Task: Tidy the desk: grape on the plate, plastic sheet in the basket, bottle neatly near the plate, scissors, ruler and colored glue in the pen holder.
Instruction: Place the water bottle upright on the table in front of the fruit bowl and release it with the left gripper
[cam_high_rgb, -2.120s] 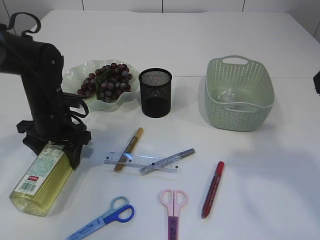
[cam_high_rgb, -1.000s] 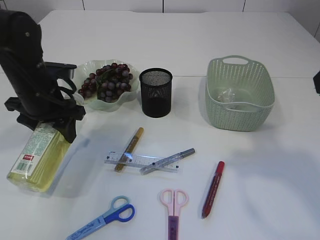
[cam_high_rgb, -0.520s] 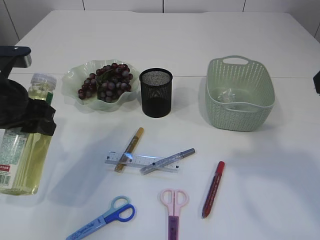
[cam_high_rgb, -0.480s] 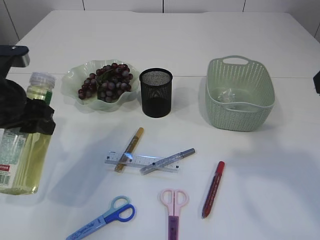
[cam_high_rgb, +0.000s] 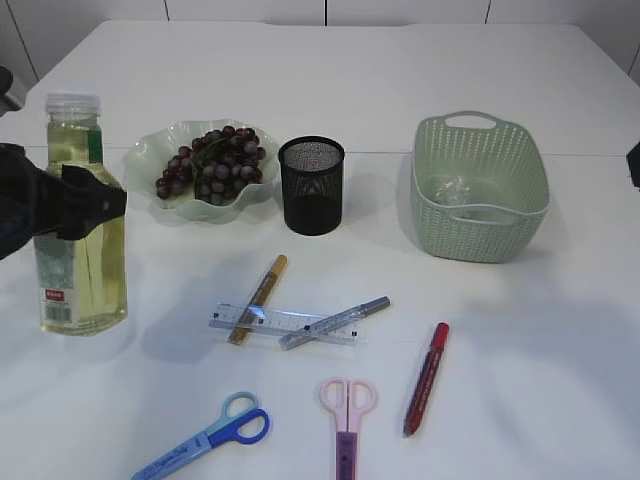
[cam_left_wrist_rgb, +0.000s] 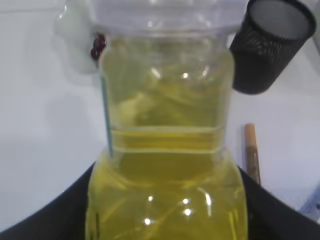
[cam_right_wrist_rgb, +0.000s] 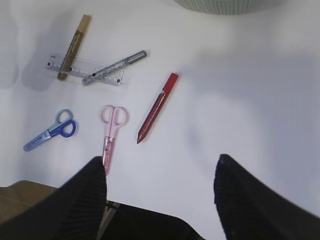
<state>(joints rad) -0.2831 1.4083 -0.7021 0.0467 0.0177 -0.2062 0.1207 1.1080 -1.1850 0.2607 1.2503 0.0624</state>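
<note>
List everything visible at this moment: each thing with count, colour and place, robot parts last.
bottle: 1, clear with yellow liquid, upright at far left, held
plate: 1, pale green, back left
grapes: 1 bunch, dark red, on the plate
pen holder: 1, black mesh, right of the plate
basket: 1, pale green, back right
plastic sheet: 1, clear, inside the basket
ruler: 1, clear, centre
glue pens: 3, gold, silver, red; gold and silver cross the ruler
scissors: 2, pink, blue, front
left gripper: black, fingers around the bottle
right gripper: black, open
</note>
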